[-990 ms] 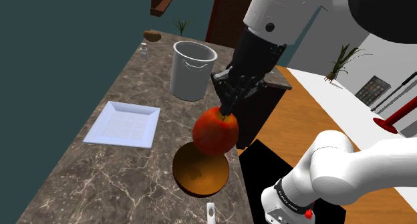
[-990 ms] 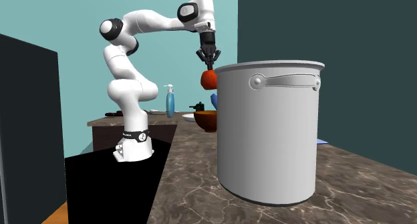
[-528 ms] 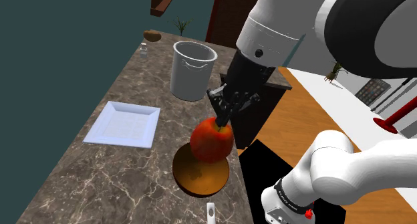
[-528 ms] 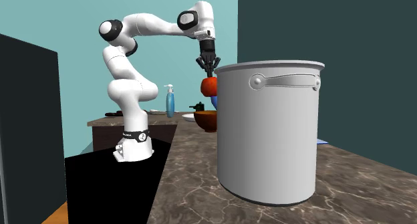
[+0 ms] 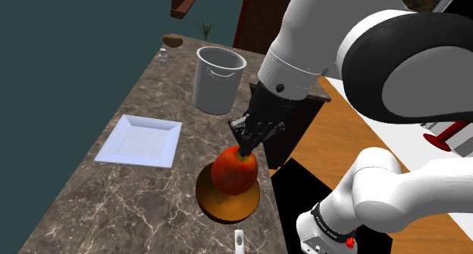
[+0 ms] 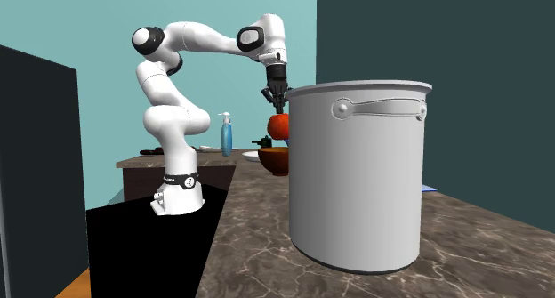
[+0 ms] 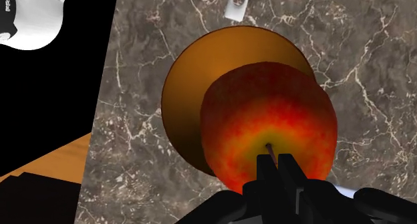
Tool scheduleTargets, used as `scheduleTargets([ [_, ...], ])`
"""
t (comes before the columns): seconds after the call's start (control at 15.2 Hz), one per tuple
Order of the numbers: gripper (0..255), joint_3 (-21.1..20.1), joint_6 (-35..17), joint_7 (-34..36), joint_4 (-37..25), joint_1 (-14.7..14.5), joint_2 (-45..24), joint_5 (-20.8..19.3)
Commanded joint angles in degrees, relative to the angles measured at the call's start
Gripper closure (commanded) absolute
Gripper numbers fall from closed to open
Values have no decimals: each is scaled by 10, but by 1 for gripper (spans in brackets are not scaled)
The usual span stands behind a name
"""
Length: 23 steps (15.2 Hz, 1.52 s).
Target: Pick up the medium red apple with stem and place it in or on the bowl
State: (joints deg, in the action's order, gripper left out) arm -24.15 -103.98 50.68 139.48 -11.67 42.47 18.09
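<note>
Teal walls point(image 5: 68, 40), marble counter point(image 5: 91, 207), orange wooden floor point(image 5: 322, 148).

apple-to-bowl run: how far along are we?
Done: the pick. The gripper is shut on the top of the apple at its stem, and the apple is off the counter.
In hand: the apple hangs just above the bowl; the second exterior view shows a small gap between them.
Left: lower it in, open the gripper, and back away.
</note>
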Motion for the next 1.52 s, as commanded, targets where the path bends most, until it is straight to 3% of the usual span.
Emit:
scheduleTargets([
  [0.0,255,-3,-15,-2,18,-2,3,4],
  [0.33,255,-13,-52,-4,52,-5,1,13],
  [0.79,255,-13,-52,-4,52,-5,1,13],
  [0.86,0,-13,-52,-4,52,-5,1,13],
  [1.19,0,-13,-52,-4,52,-5,1,13],
  [1.45,0,8,22,-1,-12,-1,9,-4],
])
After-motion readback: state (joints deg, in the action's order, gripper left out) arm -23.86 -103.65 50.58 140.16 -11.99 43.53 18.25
